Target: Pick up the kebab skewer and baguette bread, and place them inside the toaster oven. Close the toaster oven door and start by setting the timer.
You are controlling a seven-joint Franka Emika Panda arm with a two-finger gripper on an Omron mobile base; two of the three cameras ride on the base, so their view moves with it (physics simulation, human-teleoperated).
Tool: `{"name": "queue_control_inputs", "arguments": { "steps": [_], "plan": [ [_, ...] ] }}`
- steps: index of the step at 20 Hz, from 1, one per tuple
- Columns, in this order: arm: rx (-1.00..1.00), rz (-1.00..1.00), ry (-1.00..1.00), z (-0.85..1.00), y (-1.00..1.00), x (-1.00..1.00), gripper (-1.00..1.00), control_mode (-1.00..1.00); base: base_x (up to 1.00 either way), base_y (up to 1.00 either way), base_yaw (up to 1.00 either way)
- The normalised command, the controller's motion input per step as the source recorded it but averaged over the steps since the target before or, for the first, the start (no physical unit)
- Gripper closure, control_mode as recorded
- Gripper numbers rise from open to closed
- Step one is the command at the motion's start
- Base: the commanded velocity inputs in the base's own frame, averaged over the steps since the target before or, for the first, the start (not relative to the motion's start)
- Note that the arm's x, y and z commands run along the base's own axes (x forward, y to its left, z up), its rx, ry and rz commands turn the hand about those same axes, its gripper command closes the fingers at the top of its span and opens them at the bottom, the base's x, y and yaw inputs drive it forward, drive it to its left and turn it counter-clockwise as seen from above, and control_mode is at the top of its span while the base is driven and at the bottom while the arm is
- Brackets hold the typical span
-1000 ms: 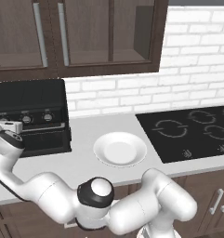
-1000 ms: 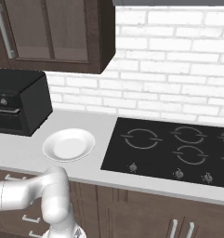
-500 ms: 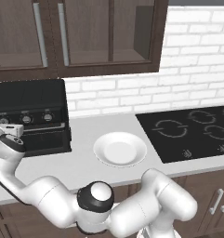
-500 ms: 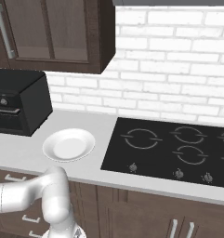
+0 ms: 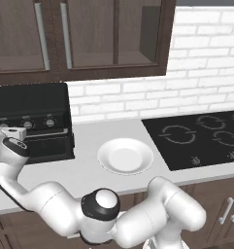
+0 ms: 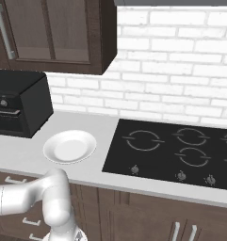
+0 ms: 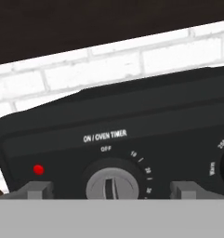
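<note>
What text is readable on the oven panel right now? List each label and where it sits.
"ON / OVEN TIMER": on the toaster oven panel, above the timer knob.
"OFF": just above that knob.
Dial numbers right of the knob: too blurred to read.
Markings at the panel's right edge: cut off, unreadable.

The toaster oven (image 5: 31, 121) stood black and boxy at the counter's nine o'clock end. Its door (image 5: 45, 146) was shut, the timer knob (image 7: 114, 185) pointing to twelve o'clock, at OFF.

I record a white brick wall (image 5: 196, 82) behind a pale grey counter (image 5: 89, 175). Dark wood wall cabinets (image 5: 89, 39) with long metal handles hang above the counter. A black cooktop (image 6: 181, 150) is set into it; dark base cabinets (image 6: 148, 216) stand beneath.
</note>
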Motion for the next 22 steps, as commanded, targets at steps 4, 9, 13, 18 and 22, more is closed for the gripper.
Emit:
{"name": "queue_control_inputs", "arguments": {
  "steps": [4, 9, 13, 18, 22],
  "plan": [
    [0.0, 0.0, 0.0, 0.0, 0.0, 0.0, -1.0, -1.0, 0.0, 0.0, 0.0],
    [0.0, 0.0, 0.0, 0.0, 0.0, 0.0, -1.0, -1.0, 0.0, 0.0, 0.0],
    [0.0, 0.0, 0.0, 0.0, 0.0, 0.0, -1.0, -1.0, 0.0, 0.0, 0.0],
    [0.0, 0.0, 0.0, 0.0, 0.0, 0.0, 1.0, -1.0, 0.0, 0.0, 0.0],
    [0.0, 0.0, 0.0, 0.0, 0.0, 0.0, 1.0, -1.0, 0.0, 0.0, 0.0]
  ]
}}
